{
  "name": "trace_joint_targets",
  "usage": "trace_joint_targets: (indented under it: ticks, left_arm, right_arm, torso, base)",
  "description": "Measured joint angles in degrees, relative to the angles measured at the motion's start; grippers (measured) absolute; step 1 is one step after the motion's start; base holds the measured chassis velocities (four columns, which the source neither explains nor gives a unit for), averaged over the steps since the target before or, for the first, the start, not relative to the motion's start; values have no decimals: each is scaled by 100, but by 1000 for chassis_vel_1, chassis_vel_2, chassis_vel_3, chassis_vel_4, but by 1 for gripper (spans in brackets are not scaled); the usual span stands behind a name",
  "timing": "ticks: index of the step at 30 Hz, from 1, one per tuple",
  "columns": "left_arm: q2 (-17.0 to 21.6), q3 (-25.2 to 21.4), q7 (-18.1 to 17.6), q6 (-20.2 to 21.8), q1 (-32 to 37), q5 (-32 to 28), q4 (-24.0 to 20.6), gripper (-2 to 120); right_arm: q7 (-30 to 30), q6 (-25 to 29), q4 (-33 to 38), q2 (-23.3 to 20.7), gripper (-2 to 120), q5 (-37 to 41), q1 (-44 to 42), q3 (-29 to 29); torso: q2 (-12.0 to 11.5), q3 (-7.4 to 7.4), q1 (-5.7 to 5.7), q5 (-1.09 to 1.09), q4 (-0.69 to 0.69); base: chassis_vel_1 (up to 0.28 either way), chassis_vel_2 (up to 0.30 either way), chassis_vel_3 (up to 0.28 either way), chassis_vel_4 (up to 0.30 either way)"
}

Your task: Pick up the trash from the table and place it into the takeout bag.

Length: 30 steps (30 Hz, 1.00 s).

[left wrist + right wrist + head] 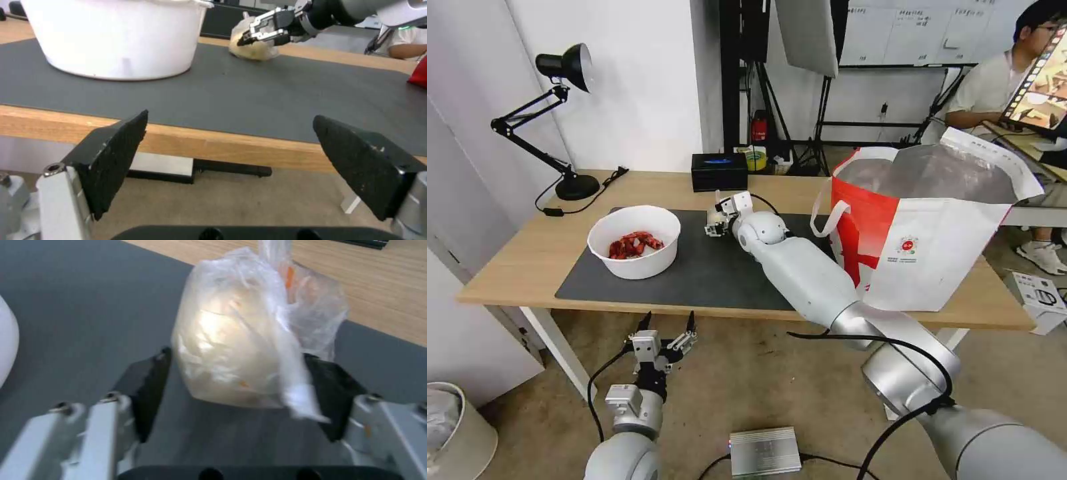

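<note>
At centre frame in the head view, the right gripper [236, 396] straddles the wrapped ball [240, 340] on the mat [707, 273], pads touching its sides. Squeeze gently and lift straight, toward the bag [920, 247] at right. The left gripper [665, 337] is held spread in front of the table [527, 260].

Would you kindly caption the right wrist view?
Right pincer closing around the beige ball in clear wrap on the dark grey mat.

The arm [800, 267] hides part of the mat [694, 273]; the bowl [115, 36] is cut off at the edge.
</note>
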Motion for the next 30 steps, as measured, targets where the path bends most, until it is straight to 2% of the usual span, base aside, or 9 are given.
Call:
trace_joint_targets:
  ticks: [2,3,6,10,11,13,14,17,30]
  left_arm:
    - [-4,5,-1,-5,9,8,-3,100]
    - [-4,5,-1,-5,9,8,-3,100]
    - [-8,16,-2,-8,9,14,-10,100]
    - [-9,31,-2,-9,1,15,-6,100]
    - [-15,43,-3,-10,-2,18,4,100]
    - [-26,62,-3,-11,-5,22,16,100]
    - [-26,62,-3,-11,-5,22,16,100]
    - [-30,75,-5,-12,-23,25,33,100]
    - [-37,62,-10,-13,-13,28,15,100]
  right_arm:
    - [49,-54,34,-3,56,14,-18,2]
    - [49,-54,34,-3,56,14,-18,2]
    - [86,-96,70,-19,41,43,-46,3]
    - [104,-111,77,-35,33,93,-52,4]
    - [111,-116,83,-48,26,111,-57,3]
    - [118,-122,86,-69,18,123,-65,3]
    - [118,-122,86,-69,18,123,-65,3]
    - [144,-125,105,-100,3,132,-80,3]
    - [215,58,622,-267,0,134,-168,104]
  torso:
    - [0,0,0,0,0]
    - [0,0,0,0,0]
    - [0,0,0,0,0]
    - [0,0,0,0,0]
    - [0,0,0,0,0]
    - [0,0,0,0,0]
    - [0,0,0,0,0]
    - [0,0,0,0,0]
    - [0,0,0,0,0]
  base:
    - [0,0,0,0]
    - [0,0,0,0]
    - [0,0,0,0]
    - [0,0,0,0]
    - [0,0,0,0]
    - [0,0,0,0]
    - [0,0,0,0]
    - [0,0,0,0]
    - [0,0,0,0]
